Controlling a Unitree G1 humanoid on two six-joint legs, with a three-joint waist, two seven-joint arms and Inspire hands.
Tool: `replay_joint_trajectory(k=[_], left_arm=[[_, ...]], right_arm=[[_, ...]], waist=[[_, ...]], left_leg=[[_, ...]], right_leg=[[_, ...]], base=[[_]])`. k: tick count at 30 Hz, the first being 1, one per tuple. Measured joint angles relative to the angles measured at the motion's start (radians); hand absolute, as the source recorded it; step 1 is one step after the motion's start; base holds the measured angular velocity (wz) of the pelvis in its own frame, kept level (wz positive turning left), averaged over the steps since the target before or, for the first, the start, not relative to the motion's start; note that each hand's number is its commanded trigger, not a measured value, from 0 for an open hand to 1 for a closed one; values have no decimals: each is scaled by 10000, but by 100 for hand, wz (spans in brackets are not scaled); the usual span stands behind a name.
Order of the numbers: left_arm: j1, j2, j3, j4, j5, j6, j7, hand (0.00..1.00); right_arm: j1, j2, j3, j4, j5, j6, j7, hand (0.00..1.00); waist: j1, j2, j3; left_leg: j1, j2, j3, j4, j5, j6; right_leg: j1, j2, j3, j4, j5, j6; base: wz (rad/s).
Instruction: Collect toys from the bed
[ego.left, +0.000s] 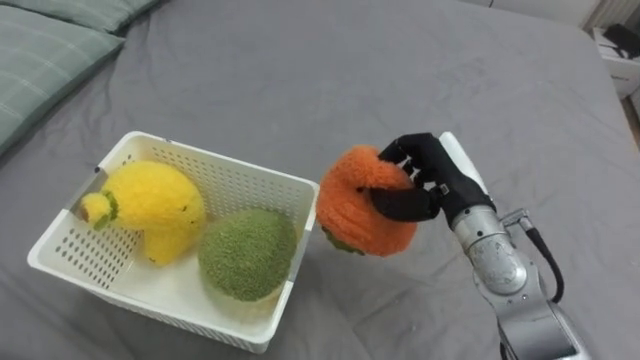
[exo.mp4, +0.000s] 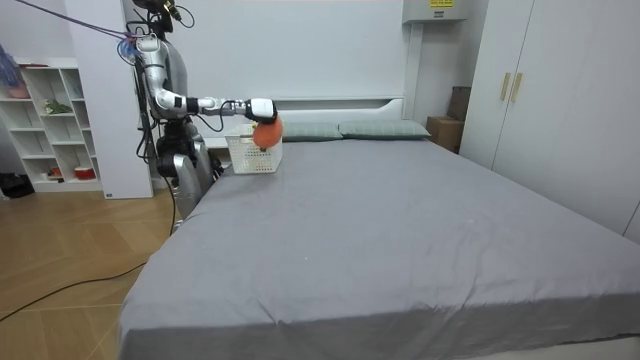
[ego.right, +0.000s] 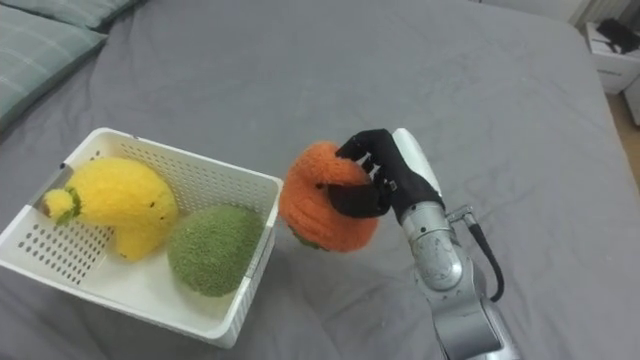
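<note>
Right hand (ego.left: 435, 175) curled round orange plush toy (ego.left: 350, 212), covering its top, just beside white basket (ego.left: 220, 165).

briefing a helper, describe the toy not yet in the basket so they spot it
On the grey bed, find the white perforated plastic basket. Beside its right rim, the right hand grips a round orange plush toy; the yellow plush toy and green plush ball lie inside.

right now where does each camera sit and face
Left eye view: on the head, looking down at the basket on the bed; right hand grips the orange toy.
Right eye view: same scene, slightly shifted.
Room view: beyond the bed's foot, facing the headboard; whole robot at the room view's left.
All share basket, orange toy.
</note>
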Motion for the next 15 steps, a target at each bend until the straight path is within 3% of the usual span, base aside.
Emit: replay_joint_trajectory(k=[9,15], left_arm=[[-96,2,-17,231,-13,-195,-8,0],[-105,-5,-16,215,-22,-213,-7,0]], right_arm=[[-704,178,-232,-1537,5,-3,-319,100],[-909,397,-234,-1635,27,-2,-307,100]], waist=[[68,-41,12],[130,-58,19]], left_leg=[[33,-3,-12,20,0,1],[5,-3,-10,16,-1,1]], right_leg=[[27,-5,-19,41,0,0],[-6,-7,-11,52,-1,1]], base=[[0],[0]])
